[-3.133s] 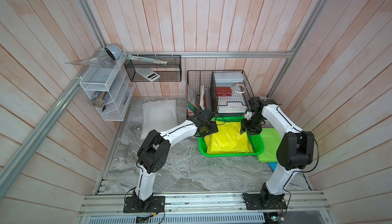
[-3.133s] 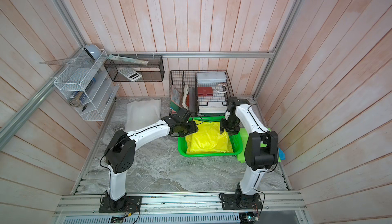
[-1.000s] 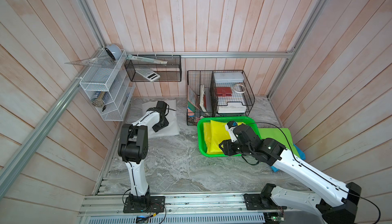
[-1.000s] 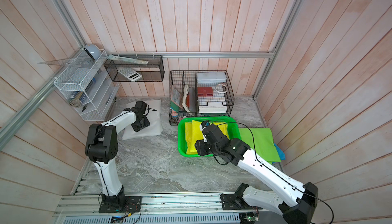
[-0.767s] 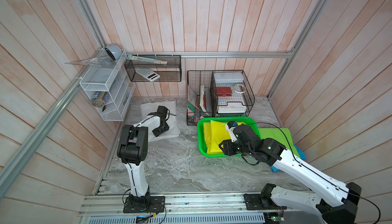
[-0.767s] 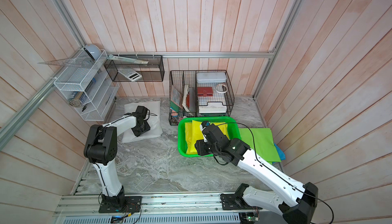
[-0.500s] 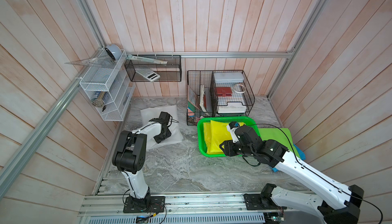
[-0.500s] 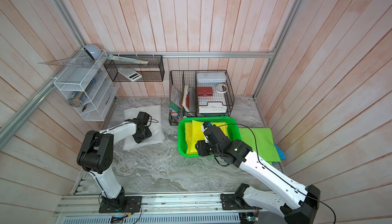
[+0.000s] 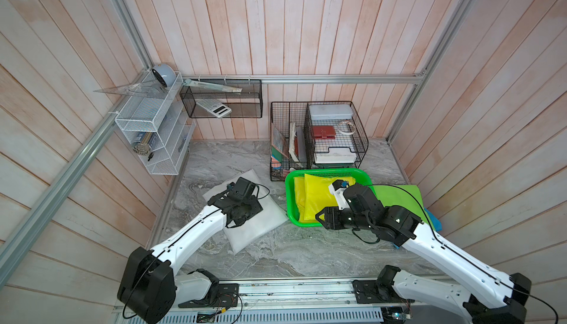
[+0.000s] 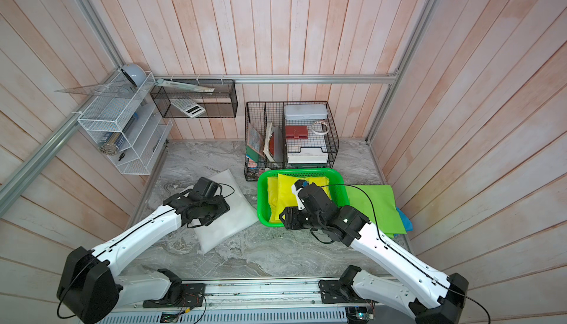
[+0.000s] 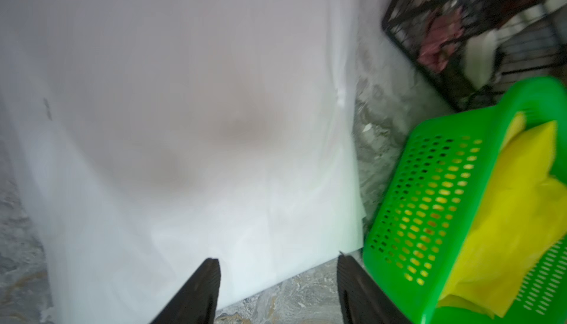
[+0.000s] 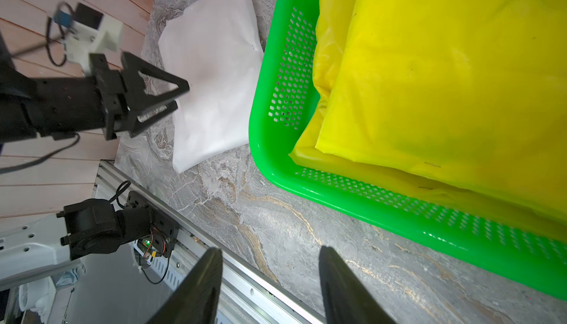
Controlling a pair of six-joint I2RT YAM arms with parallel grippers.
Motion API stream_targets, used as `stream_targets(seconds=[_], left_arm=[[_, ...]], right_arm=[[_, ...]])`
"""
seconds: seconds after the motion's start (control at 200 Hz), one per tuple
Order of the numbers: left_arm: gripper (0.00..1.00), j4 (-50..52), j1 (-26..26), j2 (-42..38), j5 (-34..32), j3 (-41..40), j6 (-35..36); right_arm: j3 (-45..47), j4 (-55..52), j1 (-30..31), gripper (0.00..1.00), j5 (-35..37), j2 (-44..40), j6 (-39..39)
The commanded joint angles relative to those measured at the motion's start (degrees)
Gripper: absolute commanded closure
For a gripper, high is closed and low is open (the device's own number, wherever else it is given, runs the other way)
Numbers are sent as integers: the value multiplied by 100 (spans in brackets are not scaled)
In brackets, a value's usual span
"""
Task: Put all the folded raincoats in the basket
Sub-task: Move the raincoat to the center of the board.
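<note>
1 green basket is counted, holding 1 yellow raincoat folded in 2 visible layers. Outside it, 3 folded sheets are seen: 1 white sheet, 1 green sheet, 1 blue sheet. 1 black wire organiser, 1 black mesh tray, 1 white wire rack and 2 robot arms are counted.

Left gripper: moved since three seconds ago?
Yes: the left gripper left the basket and now hangs over the white folded raincoat, nearer the white rack.
</note>
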State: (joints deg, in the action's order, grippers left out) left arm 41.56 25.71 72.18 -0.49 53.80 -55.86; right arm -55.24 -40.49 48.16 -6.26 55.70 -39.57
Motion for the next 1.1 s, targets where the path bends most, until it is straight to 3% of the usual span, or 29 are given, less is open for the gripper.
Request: stream_targets(seconds=[0.0,0.13,0.35,0.62,0.895,1.095], left_arm=[[34,389,-608,87,33,528,691],[34,368,-1232,854,118,1171,1358],[34,-7,-2011,2287,132,1821,1703],[33,400,-2310,3544,76,2614,2060],[33,65,-2510,3132,43,1353,1890],[32,86,-2631,2028,41,281,1609]], right_arm=[[198,150,166,42,-138,-131,-279],[393,481,693,42,76,-86,-666],[627,1167,1922,39,877,419,-1208],[504,2033,2765,38,1192,1917,-1684],[-290,2172,2818,40,1343,3357,-1625],[-1222,1825,2732,41,918,4484,-1394]])
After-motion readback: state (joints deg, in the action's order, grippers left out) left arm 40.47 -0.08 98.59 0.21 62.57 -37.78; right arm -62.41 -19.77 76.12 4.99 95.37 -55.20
